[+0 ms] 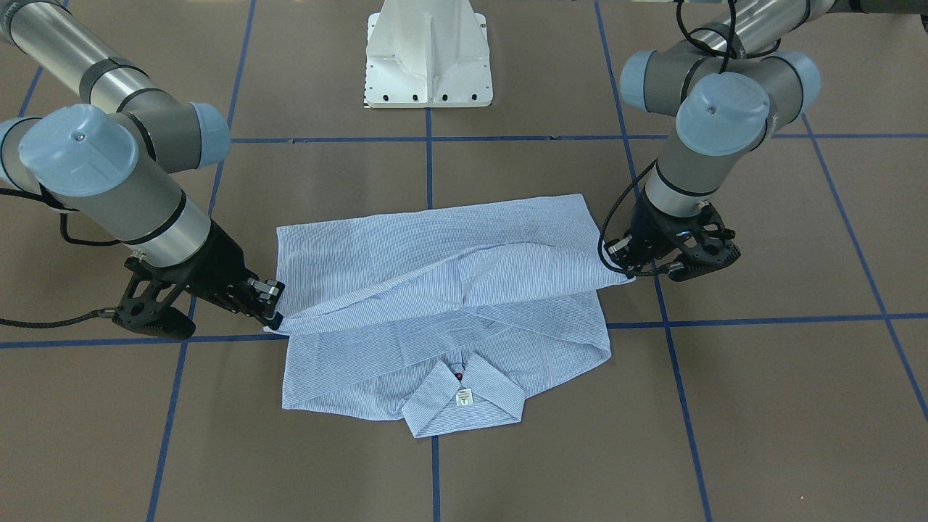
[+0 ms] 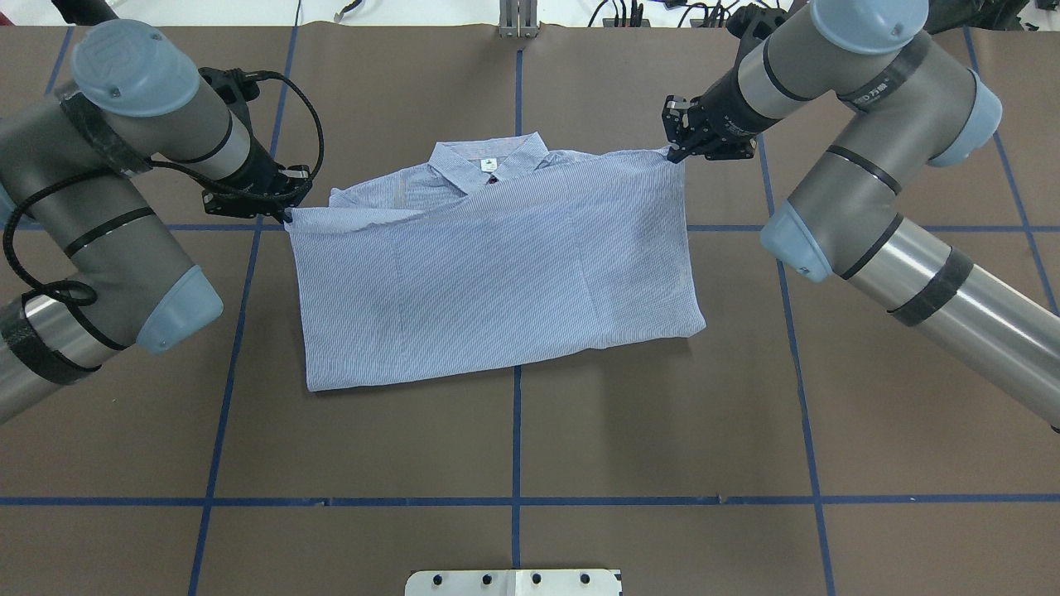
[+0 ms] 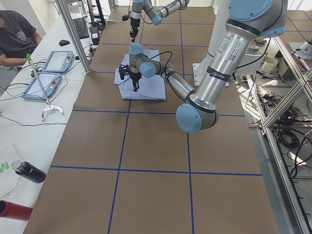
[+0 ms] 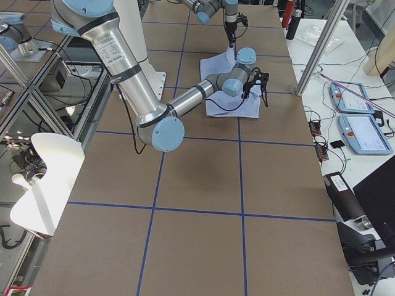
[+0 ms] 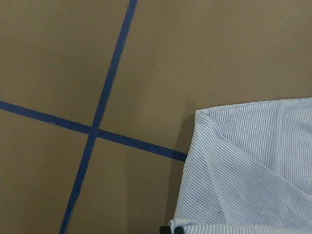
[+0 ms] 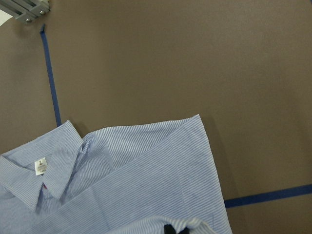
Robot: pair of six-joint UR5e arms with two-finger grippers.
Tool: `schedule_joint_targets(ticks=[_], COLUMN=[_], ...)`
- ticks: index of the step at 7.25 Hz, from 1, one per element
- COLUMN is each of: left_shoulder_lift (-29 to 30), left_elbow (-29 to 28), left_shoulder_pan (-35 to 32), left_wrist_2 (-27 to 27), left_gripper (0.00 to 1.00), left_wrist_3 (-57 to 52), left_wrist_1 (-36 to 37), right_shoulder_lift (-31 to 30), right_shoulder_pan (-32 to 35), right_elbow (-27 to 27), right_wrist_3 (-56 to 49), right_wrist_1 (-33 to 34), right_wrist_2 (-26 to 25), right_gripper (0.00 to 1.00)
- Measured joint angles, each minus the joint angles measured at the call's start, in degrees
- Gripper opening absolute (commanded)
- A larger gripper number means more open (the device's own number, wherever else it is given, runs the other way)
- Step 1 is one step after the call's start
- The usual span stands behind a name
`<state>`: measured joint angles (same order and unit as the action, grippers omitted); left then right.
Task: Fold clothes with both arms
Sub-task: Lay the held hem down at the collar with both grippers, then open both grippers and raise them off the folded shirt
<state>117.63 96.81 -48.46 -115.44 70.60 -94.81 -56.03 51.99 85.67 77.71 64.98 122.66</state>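
The clothes are one light blue striped shirt [image 2: 497, 273] lying on the brown table, with its lower part folded up toward the collar [image 2: 489, 161]. My left gripper [image 2: 287, 217] is shut on the left corner of the folded-over layer, low above the table. My right gripper [image 2: 672, 152] is shut on the right corner. In the front-facing view the shirt [image 1: 435, 290] spans between the left gripper [image 1: 629, 274] and the right gripper [image 1: 275, 319], with the collar and its white label [image 1: 463, 396] nearest the camera. Both wrist views show striped cloth pinched at their bottom edges.
The white pedestal base [image 1: 428, 54] stands behind the shirt on the robot's side. Blue tape lines [image 2: 515, 439] cross the table. A side desk with teach pendants [image 3: 46, 73], bottles [image 3: 27, 171] and a seated person [image 3: 17, 34] runs along the far edge.
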Motion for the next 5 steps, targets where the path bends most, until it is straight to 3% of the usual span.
schedule_joint_targets(ticks=[5], left_shoulder_lift=[0.3], left_elbow=[-1.5], left_shoulder_pan=[-0.4], left_wrist_2=[-0.1], left_gripper=[0.00], left_wrist_3=[0.1], left_wrist_1=[-0.8], right_shoulder_lift=[2.0], right_shoulder_pan=[-0.2], right_elbow=[-2.4], right_wrist_3=[0.0], right_wrist_1=[-0.1], right_wrist_2=[-1.4], right_gripper=[0.00])
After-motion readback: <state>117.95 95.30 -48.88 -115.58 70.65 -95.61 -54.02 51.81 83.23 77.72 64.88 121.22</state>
